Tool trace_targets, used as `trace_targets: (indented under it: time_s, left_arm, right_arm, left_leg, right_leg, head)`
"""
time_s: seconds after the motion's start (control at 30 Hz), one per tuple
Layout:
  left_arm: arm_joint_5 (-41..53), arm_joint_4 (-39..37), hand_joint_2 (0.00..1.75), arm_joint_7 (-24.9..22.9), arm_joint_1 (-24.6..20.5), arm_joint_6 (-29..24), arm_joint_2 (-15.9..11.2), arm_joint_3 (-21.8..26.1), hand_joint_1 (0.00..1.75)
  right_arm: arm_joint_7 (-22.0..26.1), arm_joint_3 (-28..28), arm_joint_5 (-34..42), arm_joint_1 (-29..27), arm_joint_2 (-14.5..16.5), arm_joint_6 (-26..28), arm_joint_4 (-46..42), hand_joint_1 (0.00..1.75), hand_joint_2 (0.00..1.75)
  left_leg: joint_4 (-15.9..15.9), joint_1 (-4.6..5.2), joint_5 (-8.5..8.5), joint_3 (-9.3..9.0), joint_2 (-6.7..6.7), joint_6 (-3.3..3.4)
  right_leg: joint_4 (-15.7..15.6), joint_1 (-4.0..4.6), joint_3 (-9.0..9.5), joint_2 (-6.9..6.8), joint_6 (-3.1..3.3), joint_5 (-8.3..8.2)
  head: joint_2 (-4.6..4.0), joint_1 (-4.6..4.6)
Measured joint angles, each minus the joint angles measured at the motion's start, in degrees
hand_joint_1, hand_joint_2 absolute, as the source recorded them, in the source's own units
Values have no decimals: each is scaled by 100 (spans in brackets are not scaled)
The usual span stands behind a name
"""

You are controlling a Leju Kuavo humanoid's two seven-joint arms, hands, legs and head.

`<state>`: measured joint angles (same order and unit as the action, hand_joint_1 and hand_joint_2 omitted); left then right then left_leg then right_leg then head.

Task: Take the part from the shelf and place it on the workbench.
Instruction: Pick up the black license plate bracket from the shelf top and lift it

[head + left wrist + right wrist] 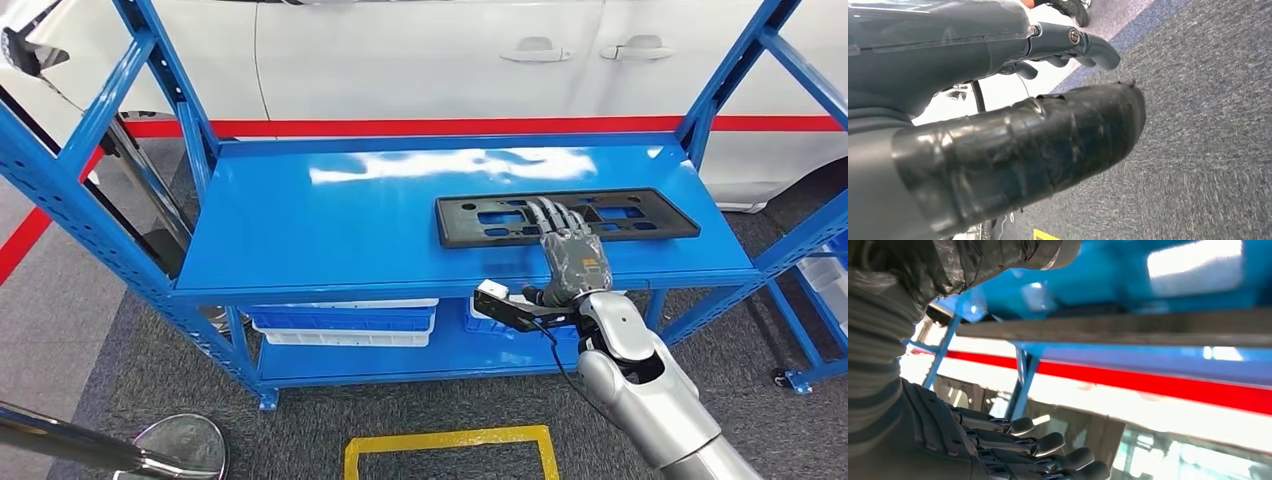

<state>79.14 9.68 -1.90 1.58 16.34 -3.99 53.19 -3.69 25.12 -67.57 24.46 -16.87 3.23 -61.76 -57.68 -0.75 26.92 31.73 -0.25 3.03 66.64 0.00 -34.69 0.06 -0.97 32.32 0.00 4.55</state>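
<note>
A flat black part lies on the top board of a blue shelf, toward its right end, in front of a white car. The right hand reaches over the part's near edge with fingers stretched out straight and apart, gripping nothing. The left hand hangs over grey carpet, fingers open; whether it holds anything cannot be told.
</note>
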Motion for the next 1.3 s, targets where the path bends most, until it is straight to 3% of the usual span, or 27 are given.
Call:
trace_targets:
  time_s: [0.07,0.1,0.13,0.2,0.23,0.3,0.43,0.47,0.53,0.6,0.63,0.67,0.7,0.77,0.9,0.97,1.07,1.1,1.13,1.17,1.2,1.23,1.3]
  left_arm:
    - [1,0,0,0,5,0,8,2,0]
    - [2,0,0,0,9,0,12,4,0]
    - [4,0,0,0,11,1,15,9,0]
    - [15,0,0,1,15,1,21,18,0]
    - [21,0,0,2,13,2,24,21,0]
    - [36,0,0,5,13,4,28,24,0]
    - [76,0,0,13,-8,6,36,87,0]
    - [81,0,0,15,-17,7,36,104,0]
    - [92,0,0,17,-15,10,34,119,0]
    - [105,0,0,17,3,15,33,126,0]
    - [113,0,0,17,8,17,33,131,0]
    - [118,0,0,18,11,19,32,140,0]
    - [121,0,0,19,13,19,30,152,0]
    - [124,0,0,20,15,20,28,169,0]
    - [130,0,0,22,23,23,34,205,0]
    - [142,0,0,29,13,22,36,242,0]
    - [191,0,0,48,7,21,35,264,0]
    - [211,0,0,57,6,18,34,265,0]
    - [225,0,0,71,4,13,32,266,0]
    - [242,0,0,95,1,7,30,266,0]
    - [262,0,0,122,-4,3,28,266,0]
    - [282,-1,0,152,-9,1,28,266,0]
    - [325,-1,0,197,-21,3,19,266,0]
  right_arm:
    - [0,-1,-3,-21,0,-4,1,0,175]
    - [0,-1,-3,-33,1,-8,1,0,175]
    - [0,-1,-4,-39,1,-10,1,0,175]
    - [5,-1,-10,-36,2,-21,2,0,175]
    - [10,-1,-14,-32,4,-30,3,0,175]
    - [21,-1,-23,-30,7,-49,5,0,175]
    - [42,-1,-35,-2,14,-70,-5,0,175]
    - [53,-1,-41,18,19,-86,-8,0,175]
    - [76,2,-51,43,35,-130,-4,0,175]
    - [88,11,-56,39,49,-163,11,0,175]
    - [91,17,-56,38,53,-173,19,0,175]
    - [93,22,-56,40,60,-184,26,0,175]
    - [95,27,-56,41,69,-196,30,0,175]
    - [96,36,-58,49,87,-217,43,0,175]
    - [111,53,-61,72,101,-238,61,0,175]
    - [135,81,-67,105,103,-290,73,0,175]
    - [164,201,-138,168,102,-585,156,0,175]
    - [169,265,-179,192,101,-738,213,0,175]
    - [179,340,-225,228,98,-912,295,0,175]
    - [211,433,-268,289,91,-1132,414,0,175]
    - [269,531,-303,370,74,-1375,555,0,175]
    - [350,634,-336,459,47,-1622,712,0,175]
    - [521,858,-401,680,-22,-2022,1019,0,175]
  left_leg:
    - [-3,-6,19,-1,-5,-5]
    - [-6,-14,36,-12,-9,-17]
    - [-11,-26,57,-31,-12,-36]
    - [-22,-59,110,-86,-18,-98]
    - [-29,-71,134,-112,-19,-135]
    - [-44,-79,173,-137,-19,-223]
    - [-271,-90,270,-140,-5,-350]
    - [-500,-97,364,-25,-2,-359]
    - [-1224,-89,638,420,-1,-362]
    - [-1735,-80,723,853,-2,-357]
    - [-1701,-77,594,935,-2,-348]
    - [-1450,-74,361,906,-1,-331]
    - [-1056,-68,64,810,1,-307]
    - [-454,-26,-244,640,7,-262]
    - [-224,-6,-264,533,8,-138]
    - [-148,-27,-225,394,4,-81]
    - [-94,-32,-128,231,-1,-40]
    - [-93,-30,-88,183,-4,-40]
    - [-94,-25,-46,127,-8,-39]
    - [-94,-13,2,56,-13,-40]
    - [-91,1,50,-13,-17,-41]
    - [-86,8,94,-65,-19,-44]
    - [-64,5,155,-125,-21,-75]
  right_leg:
    - [619,-60,-360,-2,-58,238]
    - [719,-91,-450,-4,-85,208]
    - [604,-118,-436,-5,-106,58]
    - [-103,-158,-163,-5,-126,-421]
    - [-437,-145,-49,-10,-121,-525]
    - [-738,-96,49,-13,-46,-550]
    - [-808,-74,212,-9,166,-544]
    - [-826,-74,270,-10,208,-529]
    - [-834,-49,338,-12,269,-468]
    - [-829,-22,412,-4,292,-390]
    - [-826,-12,469,1,292,-341]
    - [-824,-7,542,4,284,-284]
    - [-824,-6,608,4,269,-219]
    - [-816,-2,715,5,215,-107]
    - [-792,12,767,9,98,-51]
    - [-437,1,606,4,50,-40]
    - [545,-19,-95,1,-21,277]
    - [731,-21,-299,0,-32,369]
    - [749,-21,-421,0,-31,352]
    - [561,-14,-446,0,-8,174]
    - [224,1,-396,1,39,-132]
    - [-146,29,-324,1,113,-458]
    - [-659,96,-206,-1,255,-819]
  head:
    - [0,0]
    - [0,0]
    - [0,0]
    - [0,0]
    - [0,-2]
    - [1,-6]
    - [1,-9]
    - [1,-9]
    - [0,-7]
    - [0,-7]
    - [0,-7]
    - [0,-8]
    - [0,-8]
    - [1,-11]
    - [1,-20]
    - [1,-26]
    - [1,-31]
    - [1,-32]
    - [1,-32]
    - [1,-32]
    - [1,-32]
    - [1,-30]
    - [1,-31]
